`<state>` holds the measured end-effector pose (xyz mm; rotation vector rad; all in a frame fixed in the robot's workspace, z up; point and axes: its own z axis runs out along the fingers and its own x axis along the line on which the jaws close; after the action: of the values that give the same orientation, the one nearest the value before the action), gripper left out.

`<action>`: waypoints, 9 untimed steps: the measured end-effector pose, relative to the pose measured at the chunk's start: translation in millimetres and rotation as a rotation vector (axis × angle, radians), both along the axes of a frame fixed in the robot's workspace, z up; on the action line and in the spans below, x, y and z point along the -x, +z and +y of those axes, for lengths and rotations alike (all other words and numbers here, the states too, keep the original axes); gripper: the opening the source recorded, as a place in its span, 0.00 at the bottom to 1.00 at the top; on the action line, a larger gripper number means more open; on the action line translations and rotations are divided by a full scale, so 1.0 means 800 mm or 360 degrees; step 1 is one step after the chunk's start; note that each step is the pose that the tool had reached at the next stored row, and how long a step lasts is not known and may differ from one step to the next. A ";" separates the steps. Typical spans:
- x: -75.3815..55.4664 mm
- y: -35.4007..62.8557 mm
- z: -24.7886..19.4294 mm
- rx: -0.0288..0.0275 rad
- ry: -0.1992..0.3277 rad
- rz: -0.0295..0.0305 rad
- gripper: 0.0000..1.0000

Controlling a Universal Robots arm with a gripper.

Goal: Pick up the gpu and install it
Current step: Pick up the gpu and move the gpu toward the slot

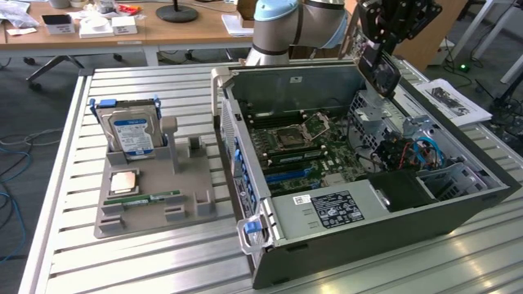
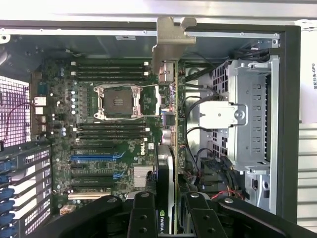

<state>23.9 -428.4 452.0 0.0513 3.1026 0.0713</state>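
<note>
On the tabletop [image 1: 163, 263]: an open computer case [image 1: 368, 245] lies on its side on the slatted metal, towards the exterior view's right, and a grey holder [image 1: 147, 215] lies well apart from it towards that view's left.
Arm [image 1: 286, 24]: it rises behind the case and reaches over the case's open side.
Motherboard [image 1: 302, 153]: it fills the case floor, with the processor socket [image 2: 118, 101] bare at its middle and a metal drive cage [image 2: 252, 114] beside it.
Hard drive [image 1: 133, 135]: blue-labelled, standing upright in the far end of the holder.
Gpu [image 1: 381, 68]: it hangs in the air above the open case, clear of the motherboard and not seated in any slot. In the wrist view it shows edge-on as a slim strip [image 2: 171, 99], lined up between the socket and the drive cage.
Pincer [image 1: 383, 44]: clenched on the gpu. The black fingers [image 2: 142, 218] press the card near its middle from both sides, and the card runs straight out from between them, its metal bracket [image 2: 171, 39] at the end farthest from the pincer.
Processor chip [image 1: 122, 182]: flat in the holder, in front of the hard drive.
Memory stick [image 1: 151, 199]: green, lying just beside the chip.
</note>
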 end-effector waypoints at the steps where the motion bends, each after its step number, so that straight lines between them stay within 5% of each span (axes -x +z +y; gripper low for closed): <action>1: 0.000 -0.002 0.0000 0.00001 0.0000 -0.00002 0.27; 9: 0.000 -0.007 0.0000 0.00002 0.0000 -0.00003 0.27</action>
<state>23.9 -428.4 446.1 0.0513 3.1024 0.0711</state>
